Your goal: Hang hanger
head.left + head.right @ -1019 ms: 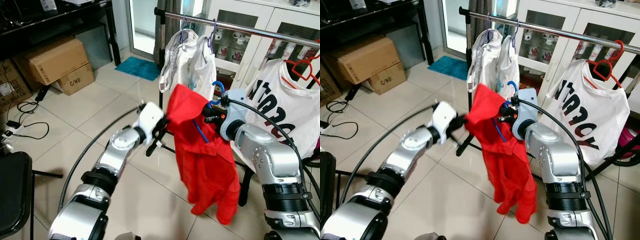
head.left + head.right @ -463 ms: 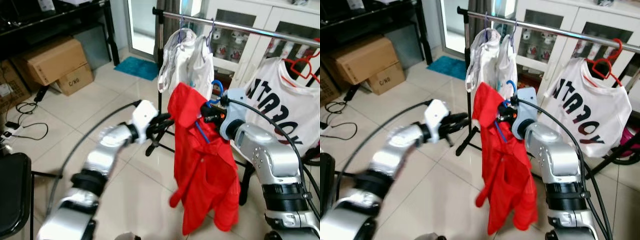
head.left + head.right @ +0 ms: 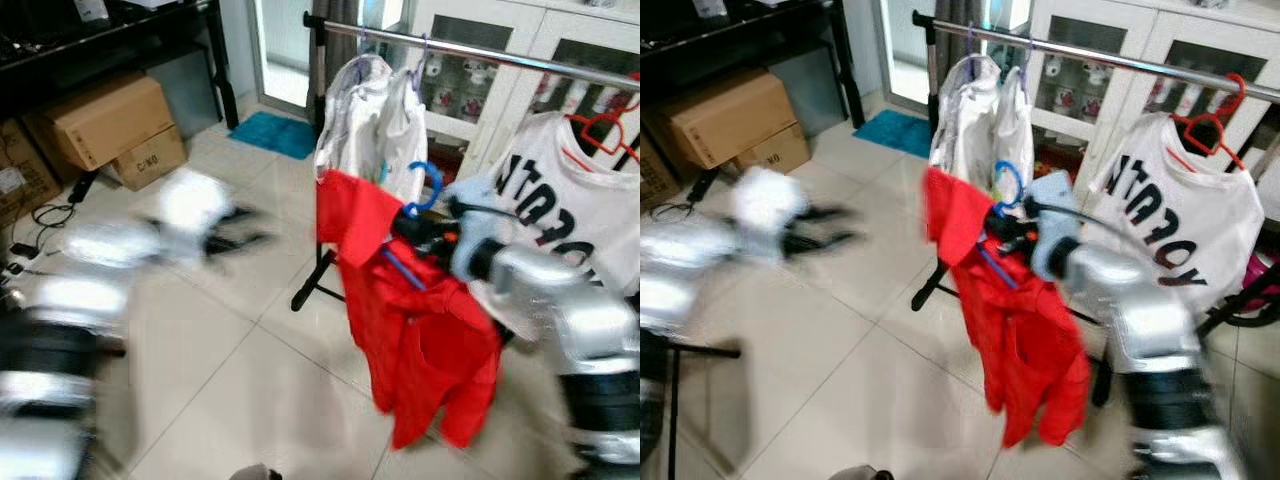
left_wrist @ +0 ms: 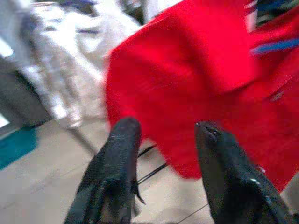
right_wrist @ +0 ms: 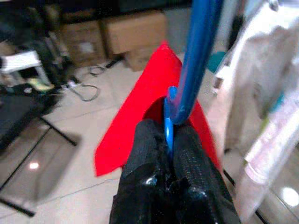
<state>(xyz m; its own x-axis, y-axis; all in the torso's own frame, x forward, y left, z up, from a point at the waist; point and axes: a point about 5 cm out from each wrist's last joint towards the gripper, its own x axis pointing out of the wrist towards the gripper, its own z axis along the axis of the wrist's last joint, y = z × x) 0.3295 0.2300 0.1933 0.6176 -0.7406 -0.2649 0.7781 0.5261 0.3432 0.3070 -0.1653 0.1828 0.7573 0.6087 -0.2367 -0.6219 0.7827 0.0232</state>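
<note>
A red shirt (image 3: 420, 340) hangs on a blue hanger (image 3: 428, 185) in front of the metal clothes rail (image 3: 480, 55). My right gripper (image 3: 415, 228) is shut on the hanger just below its hook, which sits lower than the rail. In the right wrist view the black fingers (image 5: 148, 140) pinch the blue hanger (image 5: 196, 56) with the red shirt (image 5: 140, 107) behind. My left gripper (image 3: 240, 228), blurred by motion, is off to the left of the shirt. It is open with nothing between its fingers (image 4: 122, 140), and the red shirt (image 4: 187, 93) lies ahead of it.
White garments (image 3: 375, 110) hang at the rail's left end, and a white printed T-shirt (image 3: 560, 200) hangs on a red hanger at the right. A white cabinet (image 3: 470, 95) stands behind. Cardboard boxes (image 3: 105, 120), floor cables (image 3: 40, 265) and a teal mat (image 3: 280, 135) lie left.
My left gripper let go of the red shirt's shoulder and swung away left. The shirt now hangs from the hanger, which my right gripper still holds.
</note>
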